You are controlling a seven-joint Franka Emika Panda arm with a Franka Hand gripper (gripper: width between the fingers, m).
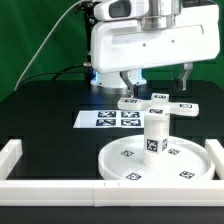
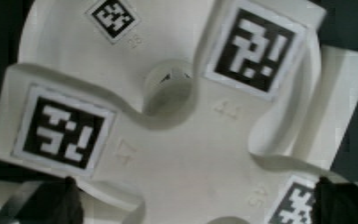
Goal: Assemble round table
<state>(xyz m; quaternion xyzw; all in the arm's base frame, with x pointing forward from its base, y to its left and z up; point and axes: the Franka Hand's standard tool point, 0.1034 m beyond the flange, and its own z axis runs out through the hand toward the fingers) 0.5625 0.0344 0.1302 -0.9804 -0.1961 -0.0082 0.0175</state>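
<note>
Assembly is sitting roughly half done, by my reading: the marker board (image 1: 108, 119) is lying at about 12 o'clock from table centre; the short leg (image 1: 155, 135) is standing upright in the middle of the round disc (image 1: 125, 160) at about 5 o'clock; the cross base (image 1: 158, 104) is already sitting on top of the leg. The gripper (image 1: 158, 76) is hanging just above the cross base with its fingers spread wide and gripping nothing. In the wrist view the cross base (image 2: 167, 100) is showing as white plastic, X-shaped, with a solid centre and a black-and-white tag on each arm.
</note>
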